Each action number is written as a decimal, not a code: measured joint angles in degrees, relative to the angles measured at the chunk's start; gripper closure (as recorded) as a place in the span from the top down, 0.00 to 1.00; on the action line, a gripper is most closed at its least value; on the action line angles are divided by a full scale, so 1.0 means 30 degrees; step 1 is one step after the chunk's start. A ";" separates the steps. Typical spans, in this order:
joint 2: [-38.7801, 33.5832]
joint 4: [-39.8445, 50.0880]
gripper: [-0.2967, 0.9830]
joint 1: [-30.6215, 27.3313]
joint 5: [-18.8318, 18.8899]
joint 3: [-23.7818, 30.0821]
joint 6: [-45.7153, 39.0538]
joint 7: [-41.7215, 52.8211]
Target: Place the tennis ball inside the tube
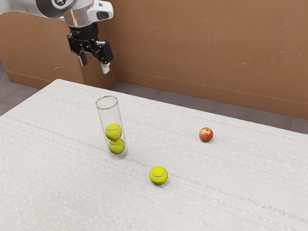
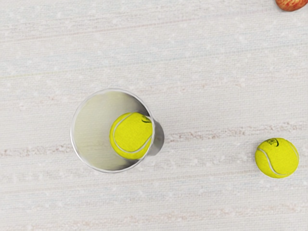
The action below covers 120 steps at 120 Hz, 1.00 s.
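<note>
My gripper (image 1: 95, 67) hangs high in the exterior view's upper left, above the table's far side, with its fingers apart and nothing between them. A clear tube (image 1: 109, 114) stands upright on the table with two tennis balls stacked inside. A loose tennis ball (image 1: 158, 175) lies on the table, to the exterior view's right of the tube. The wrist view looks down into the tube (image 2: 94, 129), where the upper ball (image 2: 131, 136) shows; the loose ball (image 2: 276, 158) rests apart from it.
A red apple (image 1: 206, 134) lies on the white table (image 1: 57, 139), beyond the loose ball toward the exterior view's right; part of the apple (image 2: 291, 4) is in the wrist view. A brown wall (image 1: 192, 53) rises behind the table.
</note>
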<state>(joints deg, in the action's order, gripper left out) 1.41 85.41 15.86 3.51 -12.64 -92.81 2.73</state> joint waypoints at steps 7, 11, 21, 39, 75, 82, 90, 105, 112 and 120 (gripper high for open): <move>0.0026 0.0010 0.77 -0.0012 0.0000 -0.0033 0.0011 0.0028; 0.0032 0.0012 0.77 -0.0012 -0.0002 -0.0074 0.0021 0.0042; 0.0037 0.0014 0.77 -0.0117 -0.0015 -0.0114 0.0036 0.0072; 0.0127 0.0080 0.77 -0.0496 -0.0850 -0.0135 0.0372 0.0090; -0.0405 0.4070 0.77 -0.2430 -0.2269 0.1863 -0.0760 -0.0029; -0.0095 0.4320 0.77 -0.2497 -0.2440 0.2045 -0.1198 -0.0047; 0.0050 0.5193 0.77 -0.2649 -0.2630 0.2493 -0.1878 -0.0067; 0.0256 0.6773 0.77 -0.1890 -0.2929 0.3092 -0.3711 -0.0106; 0.0566 0.6978 0.77 -0.0947 -0.3092 0.3152 -0.4443 -0.0123; 0.0898 0.7244 0.77 0.0282 -0.3249 0.3163 -0.5181 -0.0140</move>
<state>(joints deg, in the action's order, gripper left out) 4.11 107.14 16.71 -6.23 -3.15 -108.35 2.31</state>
